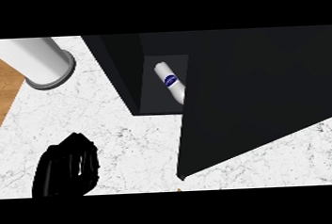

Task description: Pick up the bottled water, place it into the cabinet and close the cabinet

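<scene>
My left hand (66, 169), black, rests low at the near left on the white marbled surface (128, 139), its fingers relaxed and a little bent, holding nothing. My right hand I cannot find in this view; maybe the cabinet hides it. To the right and farther away stands the dark box-shaped cabinet (265, 81), and inside its opening lies the white plastic water bottle with a blue label (171, 80), on its side, partly behind the edge of the dark cabinet door (219, 140). So I judge that the placing is done and the closing is the step in hand. The next move calls for pushing that door toward the opening until it shuts. At the far left a white cylinder with a grey base (45, 62) is cut off by the edge, and I cannot say what it is.
</scene>
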Robot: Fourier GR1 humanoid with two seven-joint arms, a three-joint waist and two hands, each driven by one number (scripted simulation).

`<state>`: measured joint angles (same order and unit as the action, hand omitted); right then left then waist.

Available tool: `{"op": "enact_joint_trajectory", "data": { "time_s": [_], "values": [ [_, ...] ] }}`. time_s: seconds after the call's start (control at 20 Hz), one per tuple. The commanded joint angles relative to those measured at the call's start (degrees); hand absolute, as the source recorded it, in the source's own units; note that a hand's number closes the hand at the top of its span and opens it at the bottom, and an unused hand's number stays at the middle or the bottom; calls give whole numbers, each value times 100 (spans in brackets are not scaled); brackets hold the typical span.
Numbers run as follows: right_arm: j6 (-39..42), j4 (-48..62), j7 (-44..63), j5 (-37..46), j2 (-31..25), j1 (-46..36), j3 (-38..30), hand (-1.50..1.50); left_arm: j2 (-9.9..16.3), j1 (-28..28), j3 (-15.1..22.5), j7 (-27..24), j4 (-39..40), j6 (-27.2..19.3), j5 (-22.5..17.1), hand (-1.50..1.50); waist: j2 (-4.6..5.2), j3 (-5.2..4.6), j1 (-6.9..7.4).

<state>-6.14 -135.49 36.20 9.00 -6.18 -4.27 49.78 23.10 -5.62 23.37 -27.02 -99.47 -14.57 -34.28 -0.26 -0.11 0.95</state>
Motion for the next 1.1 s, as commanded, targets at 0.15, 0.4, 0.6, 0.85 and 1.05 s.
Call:
{"op": "enact_joint_trajectory", "data": {
  "time_s": [0.15,0.4,0.6,0.85,1.05],
  "values": [
    [-461,821,-122,618,578,-1393,656,150,429,-429,-515,93,-433,347,-316,150,5,-1,44],
    [-1050,1302,179,368,565,-2293,96,150,667,-699,-871,-142,-386,740,-470,150,33,-11,156],
    [-1445,1557,450,158,561,-2683,-492,150,645,-1008,-858,-378,-300,1005,-470,150,50,-14,204],
    [-1631,2695,-9,-729,591,-3331,-1442,150,989,-1264,-1222,-186,-616,1246,-708,150,73,7,201],
    [-1291,3770,-467,-1666,608,-3922,-2089,150,1120,-1726,-1402,-418,-489,1760,-816,150,67,7,187]
  ]
}}
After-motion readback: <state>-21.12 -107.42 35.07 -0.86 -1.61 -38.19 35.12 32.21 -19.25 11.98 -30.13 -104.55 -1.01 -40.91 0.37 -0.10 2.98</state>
